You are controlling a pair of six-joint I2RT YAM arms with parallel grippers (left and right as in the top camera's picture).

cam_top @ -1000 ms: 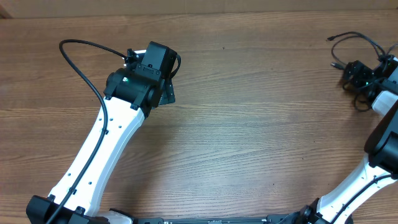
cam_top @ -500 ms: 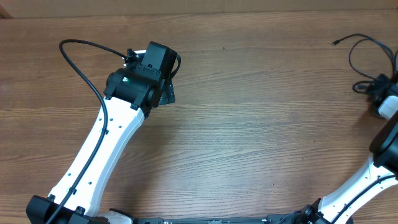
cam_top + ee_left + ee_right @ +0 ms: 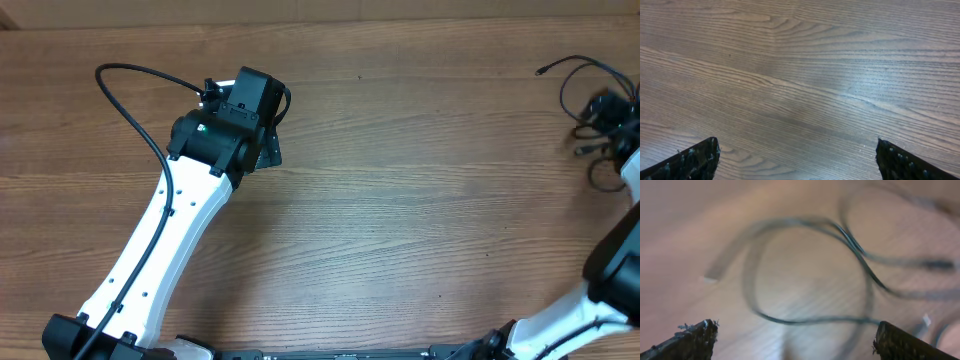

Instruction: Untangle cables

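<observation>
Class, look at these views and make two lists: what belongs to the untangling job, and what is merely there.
Belongs to the job:
the cables, lying in loose loops by the right arm
the right gripper, open above them
the left gripper, open over bare wood

Merely there:
the table
the thick black cord on the left arm

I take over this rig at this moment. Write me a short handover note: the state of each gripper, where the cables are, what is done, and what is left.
Left gripper: jaws open, empty, over bare table, far from the cables.
Right gripper: jaws open, holding nothing, hovering above the cables.
Cables: at the table's far right edge, in loose loops that cross each other; the right wrist view is blurred.
Done: nothing visibly separated.
Left: grasp one cable and draw it free of the others, probably with the right arm.
</observation>
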